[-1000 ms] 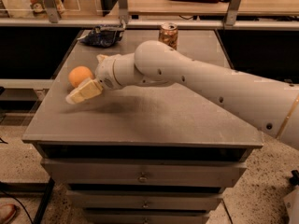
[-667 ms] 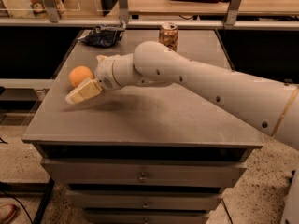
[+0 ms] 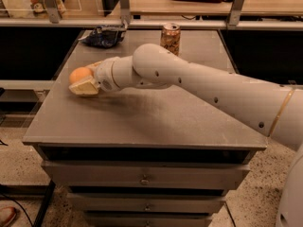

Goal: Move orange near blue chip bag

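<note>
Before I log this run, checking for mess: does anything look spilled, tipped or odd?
Nothing stands out: the drink can stands upright, the blue chip bag lies at the far left corner, the gripper is at the orange.

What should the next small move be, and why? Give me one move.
Probably ease the orange toward the blue chip bag. The gripper sits at the orange by the table's left edge, while the bag lies apart at the far edge, left of the can.
</note>
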